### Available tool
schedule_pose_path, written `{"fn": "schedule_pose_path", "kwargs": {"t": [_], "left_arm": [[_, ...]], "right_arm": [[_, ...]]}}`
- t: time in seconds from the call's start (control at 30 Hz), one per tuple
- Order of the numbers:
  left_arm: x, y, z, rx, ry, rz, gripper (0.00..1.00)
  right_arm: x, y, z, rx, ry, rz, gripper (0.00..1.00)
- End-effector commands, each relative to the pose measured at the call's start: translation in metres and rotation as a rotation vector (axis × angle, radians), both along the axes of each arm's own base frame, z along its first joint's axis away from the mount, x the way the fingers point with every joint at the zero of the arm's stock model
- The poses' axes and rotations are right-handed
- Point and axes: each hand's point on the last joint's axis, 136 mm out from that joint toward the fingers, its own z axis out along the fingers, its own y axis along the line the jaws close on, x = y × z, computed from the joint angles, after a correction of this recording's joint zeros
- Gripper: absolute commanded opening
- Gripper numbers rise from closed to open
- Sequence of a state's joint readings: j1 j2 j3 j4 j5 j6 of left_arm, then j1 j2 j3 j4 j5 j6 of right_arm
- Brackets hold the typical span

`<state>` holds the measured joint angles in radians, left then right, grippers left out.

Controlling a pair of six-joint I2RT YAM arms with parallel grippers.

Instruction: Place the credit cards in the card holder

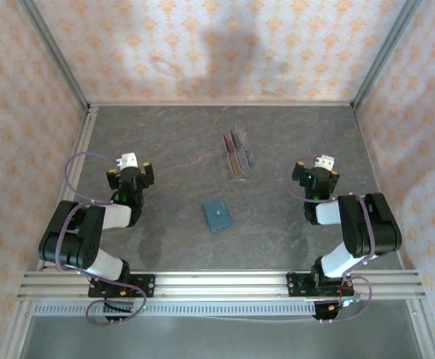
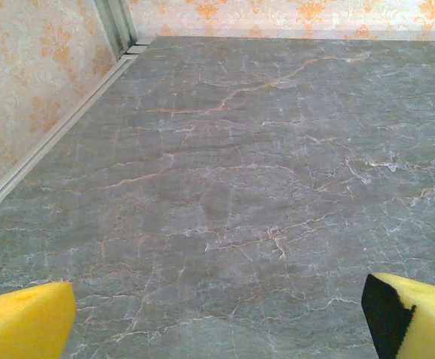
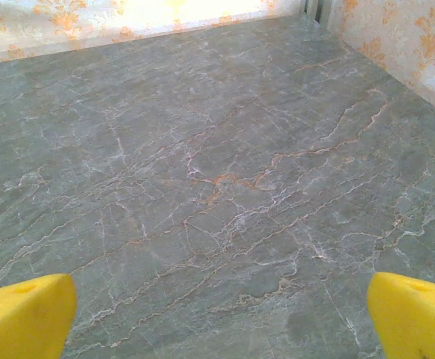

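The table (image 1: 165, 142) has a grey stone-look top, veined in white and rusty orange; it is smooth, with a soft sheen towards the upper edge of the wrist views. The walls (image 1: 202, 45) look like printed paper or cloth, matt cream with orange motifs. The frame rails (image 1: 217, 284) at the bottom of the top view are bare ribbed metal. The arms (image 1: 370, 224) wear glossy black and white plastic shells. The left tool (image 2: 217, 321) and right tool (image 3: 221, 321) carry matt yellow fingers (image 2: 22, 321), one faced in black. The card holder (image 1: 217, 215) is matt teal. The credit cards (image 1: 232, 155) look thin and smooth, standing in a clear plastic rack (image 1: 236, 172).
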<state>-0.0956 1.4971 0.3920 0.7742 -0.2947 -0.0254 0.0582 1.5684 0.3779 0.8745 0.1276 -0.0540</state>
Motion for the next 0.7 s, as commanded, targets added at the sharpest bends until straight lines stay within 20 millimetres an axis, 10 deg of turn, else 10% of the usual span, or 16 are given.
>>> {"fn": "schedule_pose_path", "kwargs": {"t": [0.0, 0.67], "left_arm": [[0.004, 0.005, 0.007, -0.005, -0.018, 0.019, 0.99], [0.004, 0.007, 0.007, -0.019, -0.021, 0.013, 0.99]], "right_arm": [[0.004, 0.0, 0.014, -0.007, -0.044, -0.008, 0.99], [0.0, -0.012, 0.015, -0.002, -0.06, -0.08, 0.99]]}}
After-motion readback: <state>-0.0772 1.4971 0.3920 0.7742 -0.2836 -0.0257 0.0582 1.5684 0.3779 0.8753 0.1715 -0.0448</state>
